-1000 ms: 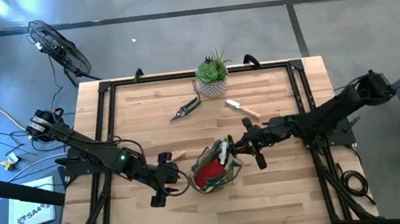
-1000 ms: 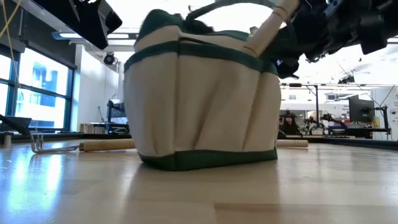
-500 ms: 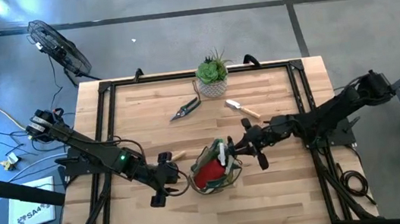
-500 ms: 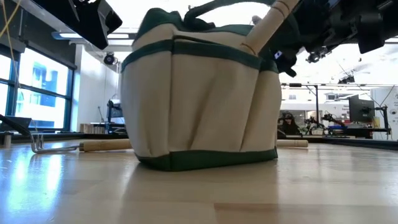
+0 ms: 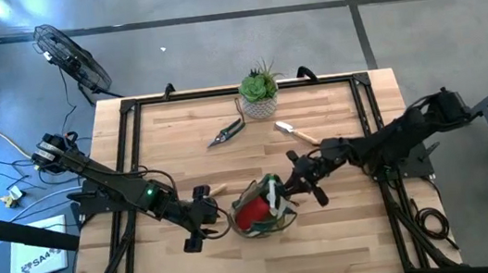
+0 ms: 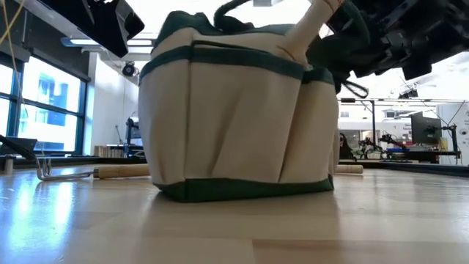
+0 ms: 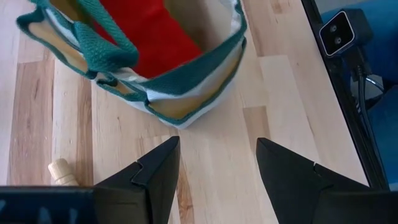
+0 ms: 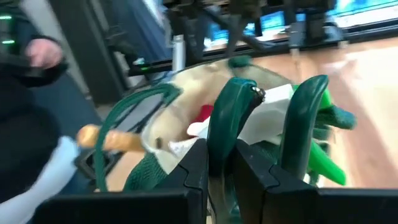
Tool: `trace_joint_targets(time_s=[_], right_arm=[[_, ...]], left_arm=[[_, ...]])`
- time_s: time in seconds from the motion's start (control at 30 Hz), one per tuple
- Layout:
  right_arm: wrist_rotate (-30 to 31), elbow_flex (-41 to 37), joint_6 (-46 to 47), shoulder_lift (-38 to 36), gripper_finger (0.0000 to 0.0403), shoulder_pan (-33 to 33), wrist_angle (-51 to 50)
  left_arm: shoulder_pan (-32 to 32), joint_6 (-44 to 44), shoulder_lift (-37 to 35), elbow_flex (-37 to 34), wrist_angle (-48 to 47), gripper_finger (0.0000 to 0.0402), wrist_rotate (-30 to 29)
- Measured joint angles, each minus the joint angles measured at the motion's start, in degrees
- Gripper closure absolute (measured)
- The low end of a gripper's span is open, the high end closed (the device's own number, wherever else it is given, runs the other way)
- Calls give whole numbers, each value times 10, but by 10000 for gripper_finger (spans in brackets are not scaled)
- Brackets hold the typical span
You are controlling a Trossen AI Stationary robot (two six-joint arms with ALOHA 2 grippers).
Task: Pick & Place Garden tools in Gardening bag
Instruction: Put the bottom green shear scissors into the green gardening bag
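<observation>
Near the front middle of the wooden table (image 5: 348, 226) stands the gardening bag (image 5: 257, 207), its mouth open upward with a red cone-shaped piece (image 5: 253, 212) inside and a wooden tool handle (image 6: 311, 28) slanting out of its top. Over the bag's right rim hangs the right gripper (image 5: 286, 187), its fingers clamped on green-handled pruning shears whose two handles stick out past the fingertips and whose body points down into the bag's mouth, so the drop appears to lie straight ahead of those fingers. Just left of the bag waits the left gripper (image 7: 217, 165), fingers apart and empty, with a rake (image 6: 80, 172) lying flat on the table nearby. Farther back, other pruning shears (image 5: 226, 133) lie well apart from both arms, and a trowel lies with its handle end close by the right arm.
</observation>
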Motion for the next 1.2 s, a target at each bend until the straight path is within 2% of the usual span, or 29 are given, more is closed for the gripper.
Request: trace_joint_targets(time_s=[0.1,0.33,0.53,0.73,0.83,1.0,1.2], right_arm=[[-8,0,0,7,368,0,10],[52,0,11,6,358,1,-27],[69,0,17,7,350,1,-39],[116,1,32,6,345,8,-87],[115,0,27,5,344,17,-77],[77,-1,19,6,344,30,-37],[106,-1,71,6,341,30,-34]], left_arm=[[0,-2,0,0,0,195,0],[0,-2,0,0,0,195,1],[0,0,0,0,0,195,1],[0,0,0,0,-1,195,2],[0,0,0,0,-1,195,2],[0,0,0,0,-3,195,3],[0,0,0,0,-3,195,3]])
